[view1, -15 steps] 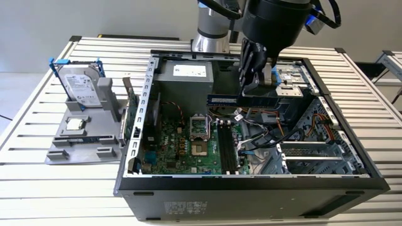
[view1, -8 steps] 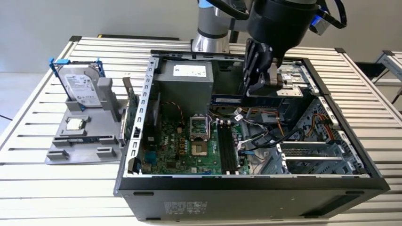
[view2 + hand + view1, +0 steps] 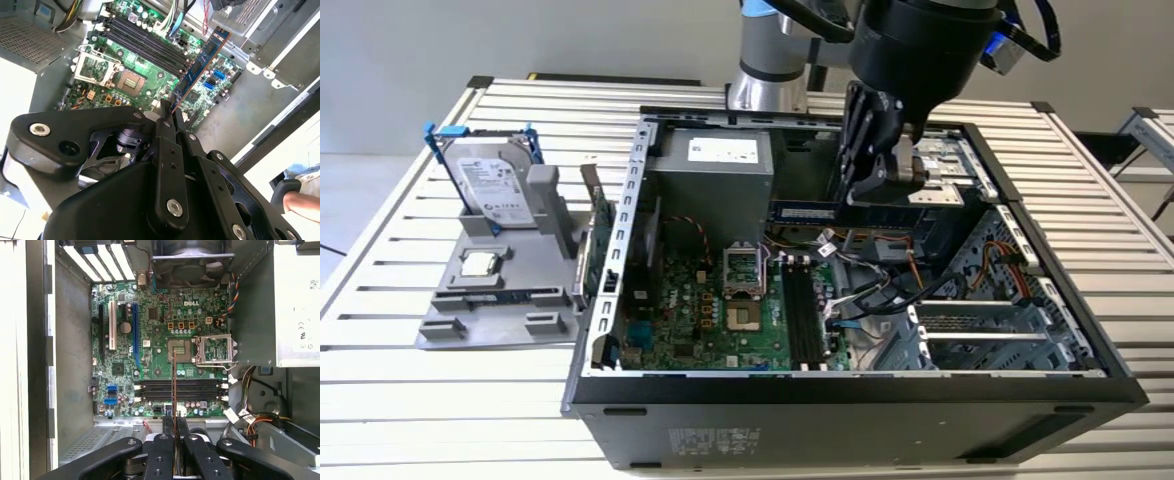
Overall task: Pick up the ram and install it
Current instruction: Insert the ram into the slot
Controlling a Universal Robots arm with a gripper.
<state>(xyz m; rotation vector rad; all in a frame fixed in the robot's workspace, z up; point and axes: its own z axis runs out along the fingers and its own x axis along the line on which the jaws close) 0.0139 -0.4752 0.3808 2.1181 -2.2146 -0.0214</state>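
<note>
Even, diffuse light is falling from above in the exterior view, brightening the table (image 3: 374,260) slats and leaving only soft shadows. The case (image 3: 854,420) front wall is staying dark, and its interior is sitting in mild shade. In both wrist views the area outside the case is blowing out to white. The black gripper (image 3: 168,104) is showing small highlights on its screws, the ram (image 3: 201,66) is catching light on its blue face, and the board (image 3: 155,355) is being lit evenly.
</note>
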